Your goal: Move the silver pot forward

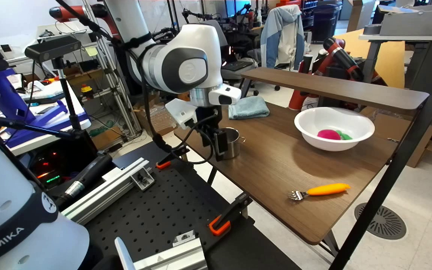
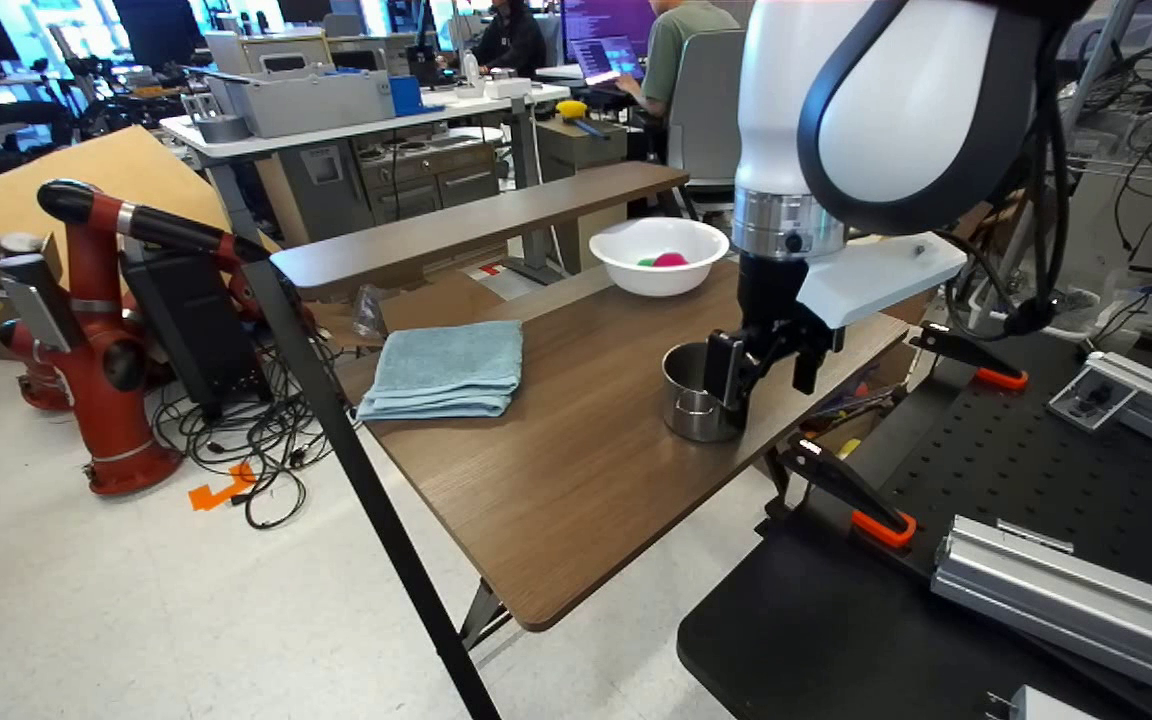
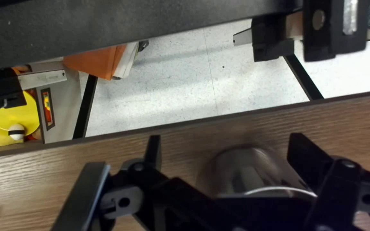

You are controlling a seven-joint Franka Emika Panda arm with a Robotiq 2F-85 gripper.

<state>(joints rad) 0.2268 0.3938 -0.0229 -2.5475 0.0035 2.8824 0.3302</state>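
The silver pot [image 1: 233, 144] stands upright on the brown table [image 1: 268, 165] near its edge on the robot's side. It also shows in an exterior view [image 2: 688, 398], with a small wire handle on its side. My gripper [image 1: 216, 145] points down right beside the pot, low over the table. In an exterior view [image 2: 768, 375] its fingers are apart, one overlapping the pot's wall. In the wrist view the open fingers [image 3: 225, 146] appear on either side of the pot [image 3: 246, 173], whose lower part in the picture is hidden by the gripper. I cannot tell whether a finger touches it.
A white bowl [image 1: 332, 127] with pink and green things stands farther along the table. A folded blue towel [image 2: 446, 370] and a fork with an orange handle [image 1: 326, 189] lie on it. A raised shelf [image 1: 336, 88] runs along the far side. Clamps [image 1: 231, 215] sit by the near edge.
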